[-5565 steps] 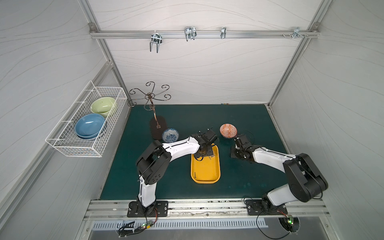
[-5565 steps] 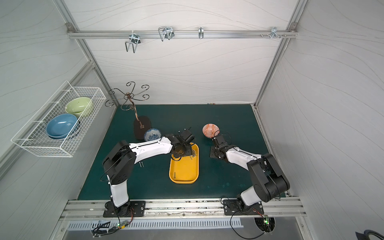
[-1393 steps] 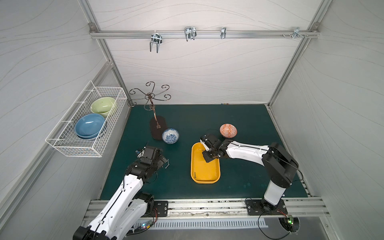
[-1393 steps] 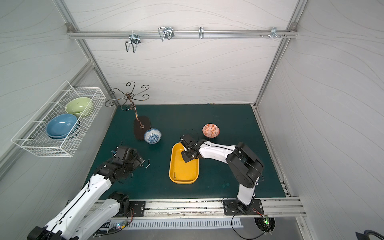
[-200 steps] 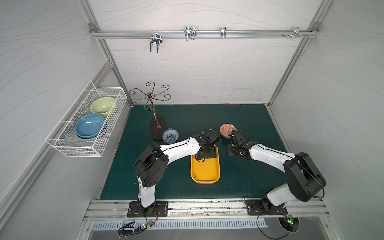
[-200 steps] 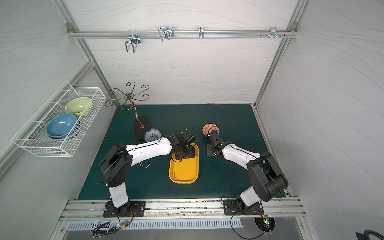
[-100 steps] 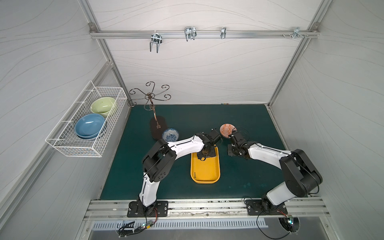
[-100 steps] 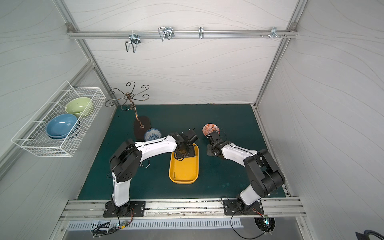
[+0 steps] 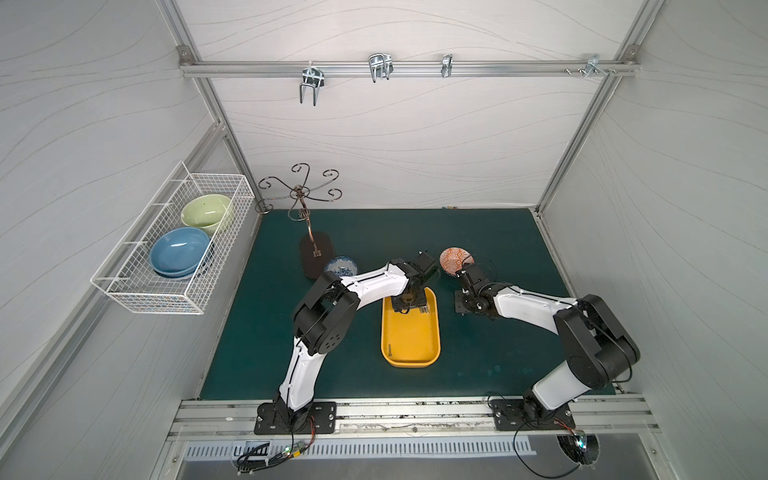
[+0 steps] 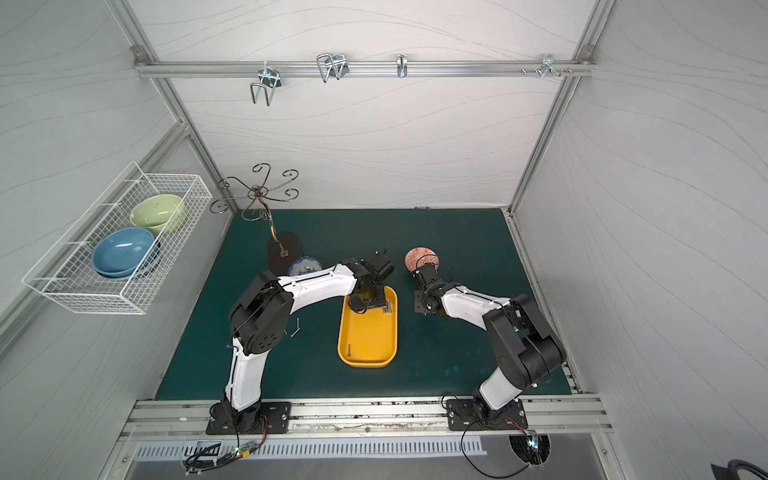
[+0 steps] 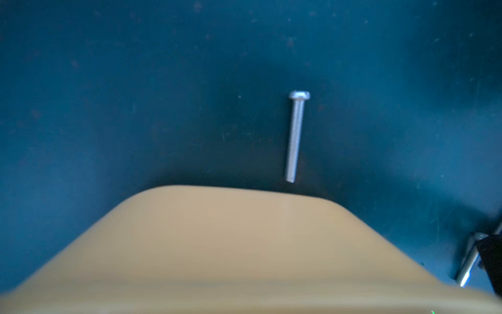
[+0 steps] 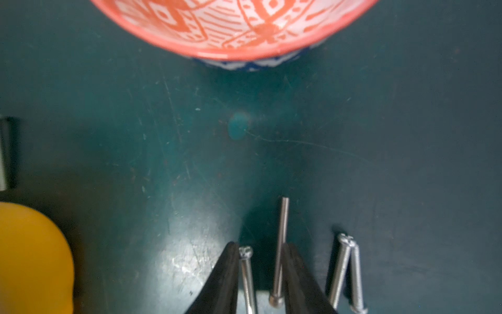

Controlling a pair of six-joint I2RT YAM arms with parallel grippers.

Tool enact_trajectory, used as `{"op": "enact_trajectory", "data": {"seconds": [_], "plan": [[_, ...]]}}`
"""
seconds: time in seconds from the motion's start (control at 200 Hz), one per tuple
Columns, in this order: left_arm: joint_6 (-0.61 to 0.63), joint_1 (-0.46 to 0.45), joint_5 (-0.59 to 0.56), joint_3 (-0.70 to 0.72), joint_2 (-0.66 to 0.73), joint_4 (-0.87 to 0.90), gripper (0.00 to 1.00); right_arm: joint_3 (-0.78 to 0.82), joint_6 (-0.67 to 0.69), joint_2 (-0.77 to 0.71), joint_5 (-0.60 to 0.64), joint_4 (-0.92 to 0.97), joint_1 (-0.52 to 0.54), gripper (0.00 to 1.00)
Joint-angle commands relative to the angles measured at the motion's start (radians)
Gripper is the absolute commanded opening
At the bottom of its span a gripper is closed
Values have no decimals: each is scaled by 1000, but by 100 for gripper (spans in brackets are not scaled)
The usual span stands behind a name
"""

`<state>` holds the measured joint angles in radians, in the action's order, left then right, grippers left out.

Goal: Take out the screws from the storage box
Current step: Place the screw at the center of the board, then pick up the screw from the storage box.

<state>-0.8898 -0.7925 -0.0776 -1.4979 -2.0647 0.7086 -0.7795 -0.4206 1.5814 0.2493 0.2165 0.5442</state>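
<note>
The yellow storage box [image 9: 410,332] [image 10: 368,336] lies mid-table in both top views. Screws rest at its far end [image 9: 423,308] and one at its near end [image 9: 390,350]. My left gripper [image 9: 409,300] [image 10: 365,300] hangs over the far end; its jaws are hidden. The left wrist view shows the box's rim [image 11: 217,244] and a screw [image 11: 296,136] on the mat beyond it. My right gripper [image 12: 259,247] [image 9: 462,300] is down on the mat, to the right of the box. It is open, with two screws [image 12: 245,271] [image 12: 281,244] lying between its fingers.
An orange patterned bowl [image 9: 455,259] [image 12: 233,27] sits just beyond the right gripper. Two more screws [image 12: 347,269] lie beside it. A blue patterned bowl [image 9: 340,266] and a hook stand [image 9: 316,255] are at the back left. Loose screws [image 10: 296,328] lie left of the box.
The right gripper's jaws have parted over the mat near the orange bowl. The left arm's elbow has swung rightwards while its gripper stays at the box's far end.
</note>
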Motion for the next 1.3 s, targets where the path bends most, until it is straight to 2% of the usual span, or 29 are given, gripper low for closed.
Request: {"op": "enact_trajectory", "data": {"seconds": [0.0,0.325,0.615,0.665,0.7,0.74,0.86,1.296], "plan": [[12,1,-22,-48,-22,21,56,-5,-2,-15,-4,-10,-5,31],[17,-13,-13,-40,-4,-11,58,7,4,-31,-15,-20,-5,31],[27,-30,-20,-103,-82,48,56,13,6,-35,-28,-22,-4,31],[22,-34,-39,-102,-89,69,55,12,7,-37,-31,-22,-4,31],[19,-37,-50,-98,-92,82,42,14,7,-37,-32,-23,-4,31],[16,-44,-65,-94,-96,98,35,14,8,-36,-36,-24,-4,31],[2,-68,-113,-74,-102,136,35,9,11,-28,-45,-22,-5,31],[22,-85,-122,4,-154,122,34,11,14,-35,-58,-26,-4,31]]}}
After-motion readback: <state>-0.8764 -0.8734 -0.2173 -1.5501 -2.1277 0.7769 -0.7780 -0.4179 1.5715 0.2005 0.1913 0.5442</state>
